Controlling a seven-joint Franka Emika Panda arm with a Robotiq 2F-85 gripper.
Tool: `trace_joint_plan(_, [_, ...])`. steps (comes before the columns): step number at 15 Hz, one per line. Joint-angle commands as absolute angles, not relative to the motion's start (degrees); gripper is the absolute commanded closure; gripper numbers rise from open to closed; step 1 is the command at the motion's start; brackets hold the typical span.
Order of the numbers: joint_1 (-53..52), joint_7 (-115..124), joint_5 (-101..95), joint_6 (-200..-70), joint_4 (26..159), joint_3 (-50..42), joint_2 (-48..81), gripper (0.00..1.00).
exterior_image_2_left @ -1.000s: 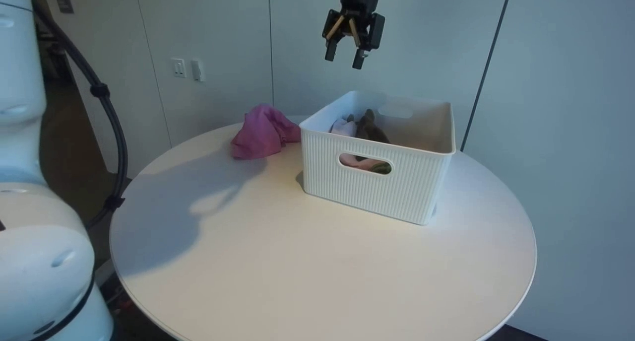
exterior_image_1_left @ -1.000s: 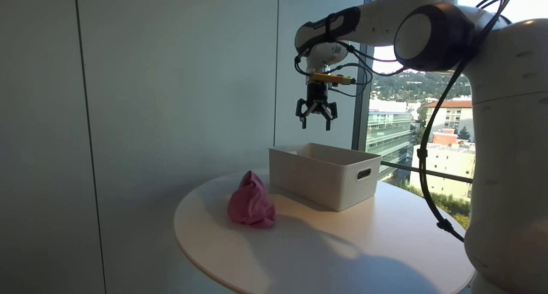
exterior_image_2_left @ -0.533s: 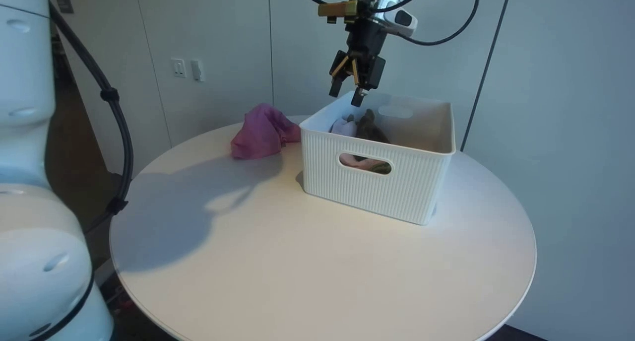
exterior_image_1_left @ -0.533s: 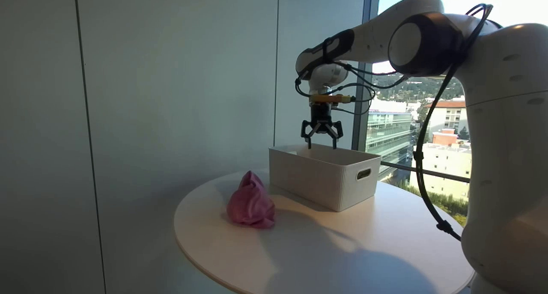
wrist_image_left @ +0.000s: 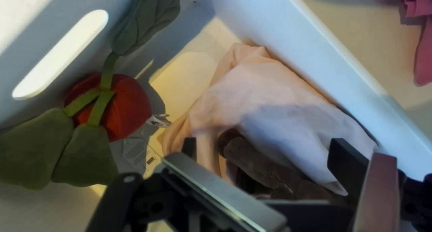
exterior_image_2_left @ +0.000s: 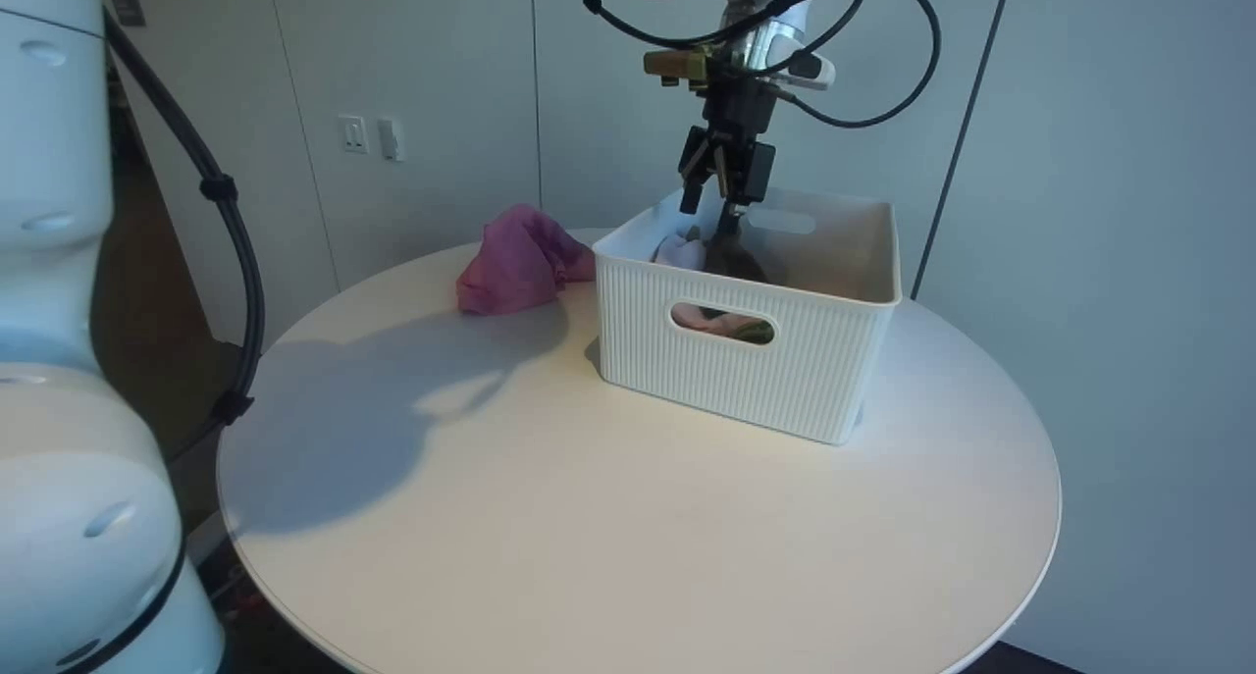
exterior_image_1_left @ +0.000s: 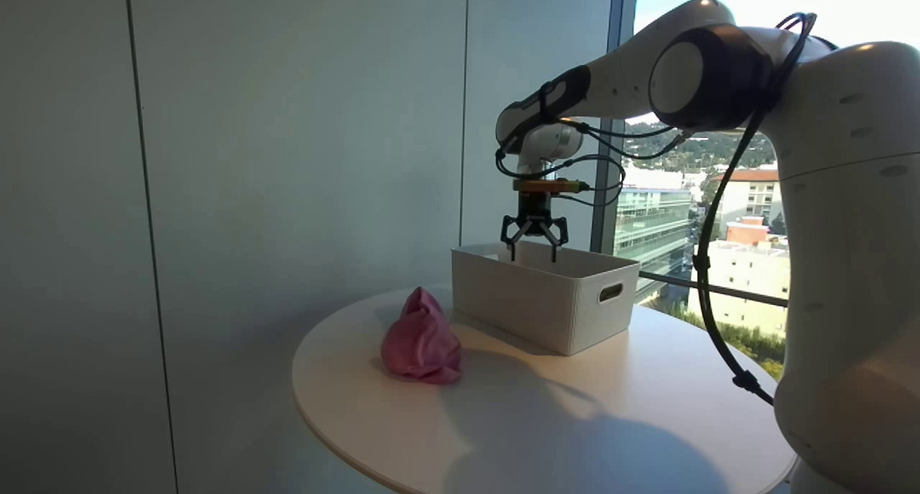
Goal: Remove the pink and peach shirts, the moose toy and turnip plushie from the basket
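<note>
The white basket (exterior_image_1_left: 514, 303) stands on the round table; it also shows in an exterior view (exterior_image_2_left: 716, 385). My gripper (exterior_image_1_left: 533, 257) is open and empty, pointing down with its fingertips at the basket's opening. In the wrist view its fingers (wrist_image_left: 268, 156) stand apart over the peach shirt (wrist_image_left: 249, 86) and the brown moose toy (wrist_image_left: 260, 164), which is partly hidden under the shirt and by the gripper. The red turnip plushie (wrist_image_left: 126, 107) with green leaves lies in the basket by the handle-hole wall. The pink shirt (exterior_image_1_left: 422, 339) lies crumpled on the table outside, also in an exterior view (exterior_image_2_left: 520, 262).
The basket's long wall (wrist_image_left: 337, 53) runs close beside the peach shirt. The table (exterior_image_2_left: 638, 527) has a round edge. A wall panel (exterior_image_2_left: 1109, 213) stands behind the table, and a window (exterior_image_1_left: 690, 213) is behind the arm.
The arm has come down, quickly at first and then less. The gripper has dropped from well above the basket to its opening, fingers still open. The basket and pink shirt have not moved.
</note>
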State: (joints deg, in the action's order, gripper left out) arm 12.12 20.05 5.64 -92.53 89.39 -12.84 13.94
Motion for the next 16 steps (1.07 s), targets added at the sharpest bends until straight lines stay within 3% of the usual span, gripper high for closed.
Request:
trace_joint_plan(1, [11.03,22.86,5.92,-98.64,88.73,-11.93,18.97,0.00])
trace_joint_plan(6, [10.53,24.02,9.39,-104.94,84.34,-10.03,27.91,0.00])
trace_joint_plan(7, [10.77,23.77,10.87,-105.31,83.30,-9.46,29.10,0.04])
trace_joint_plan(8, [11.33,23.24,13.09,-105.55,82.49,-8.84,30.15,0.27])
trace_joint_plan(10, [11.76,22.89,15.97,-105.73,81.31,-8.32,31.03,0.31])
trace_joint_plan(16, [11.45,23.56,18.48,-108.59,80.85,-8.60,30.27,0.78])
